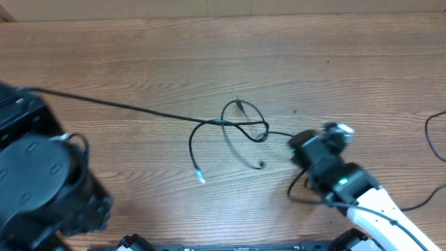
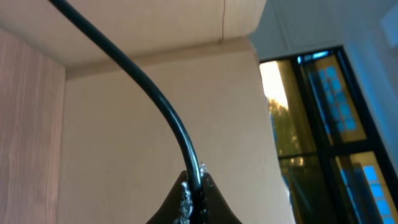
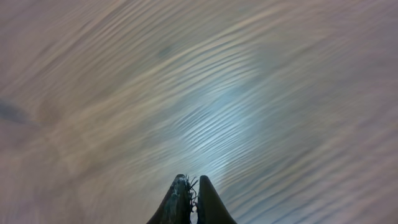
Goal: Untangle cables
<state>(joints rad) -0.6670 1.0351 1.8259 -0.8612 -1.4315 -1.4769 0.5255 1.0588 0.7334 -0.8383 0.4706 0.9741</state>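
Cables (image 1: 240,125): thin black cords lying in a loose tangle near the middle of the table (image 1: 139,56), slightly right of centre. One closed loop crosses over itself where the strands meet. Below and left of the loop, an open curve runs down to a silvery plug (image 1: 201,178) lying free on the wood. A shorter tail ends in a small dark tip (image 1: 261,165) below the loop, and another small plug (image 1: 239,104) sits at the loop's top. One long strand (image 1: 118,106) leaves the tangle to the left and runs straight to the far-left edge, raised toward the left arm (image 1: 42,181). A short strand (image 1: 279,134) leaves to the right and reaches the front of the right gripper (image 1: 296,143). Left gripper (image 2: 194,190): fingers pinched on a black cable (image 2: 155,99) that rises up and left out of the tips; the wrist view looks past it at a beige wall (image 2: 124,155) and a window (image 2: 323,124). Right gripper, wrist view: fingertips (image 3: 177,199) pressed together low over the wood, background blurred. A thin frayed bit shows at the tips, but I cannot tell whether a cord is caught there. The right arm (image 1: 369,202) enters from the lower right, with a thicker black wire (image 1: 300,194) looping beside it.
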